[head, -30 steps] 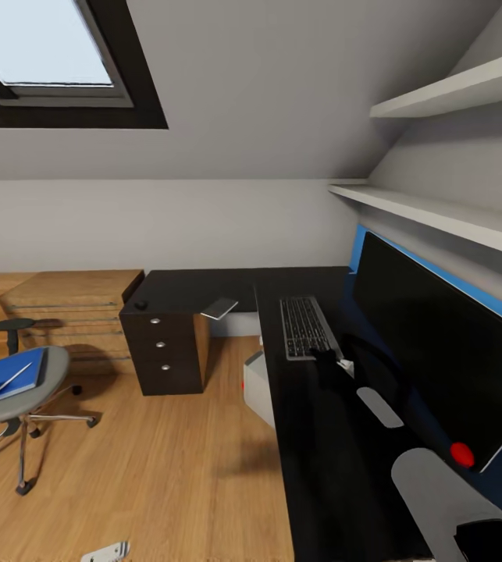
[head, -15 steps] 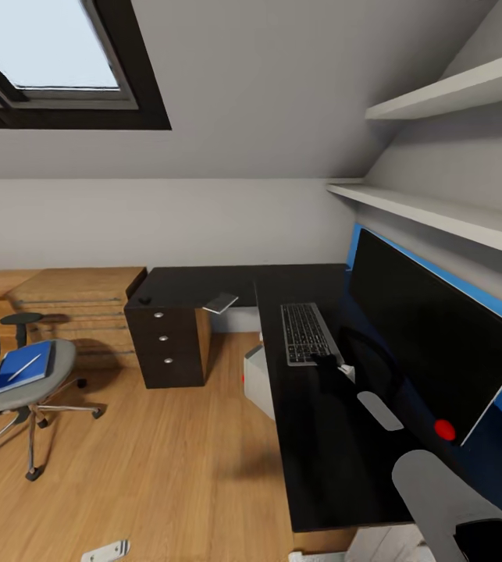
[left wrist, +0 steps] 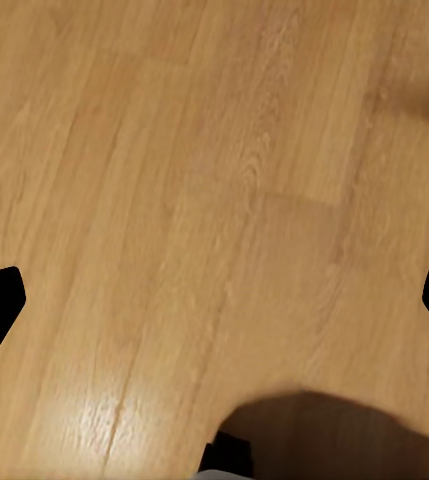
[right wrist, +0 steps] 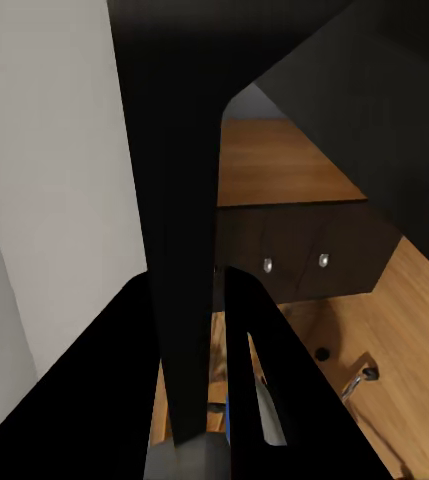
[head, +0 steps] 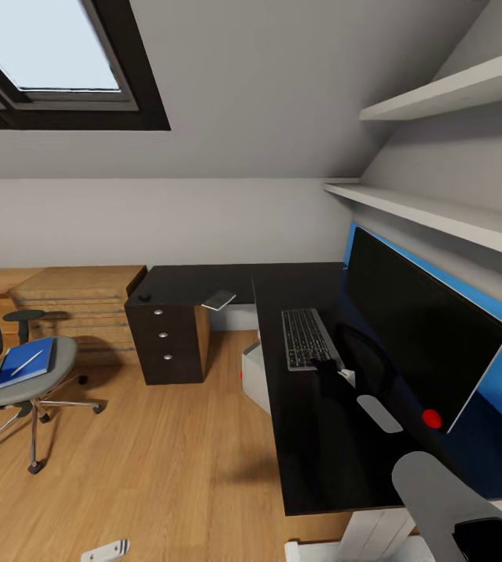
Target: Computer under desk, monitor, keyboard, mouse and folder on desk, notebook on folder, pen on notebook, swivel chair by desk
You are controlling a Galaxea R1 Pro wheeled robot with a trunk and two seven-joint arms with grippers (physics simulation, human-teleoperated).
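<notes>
The black desk [head: 321, 453] runs along the right wall and carries the wide black monitor [head: 414, 336]; the keyboard [head: 306, 338] is held above the desk in my right gripper. My right gripper [head: 330, 373] sits at the keyboard's near end, by the monitor's stand. In the right wrist view it [right wrist: 189, 285] is shut on the keyboard. The mouse [head: 144, 297] and the notebook [head: 219, 300] lie on the desk's far wing. The computer [head: 254, 378] stands under the desk. At the left, the swivel chair [head: 59, 355] holds the blue folder [head: 38, 368] with the pen [head: 28, 361] on it. My left gripper [left wrist: 214, 300] hangs open over the wood floor.
A light wooden drawer chest [head: 75, 300] stands against the back wall behind the chair. White shelves [head: 438, 215] jut out above the monitor. Open wood floor [head: 165, 453] lies between chair and desk. A small white-grey piece [head: 106, 550] shows at the bottom edge.
The whole view has pulled back, so the desk's near edge now shows and the chair sits further into the picture. My right gripper stays by the monitor's stand.
</notes>
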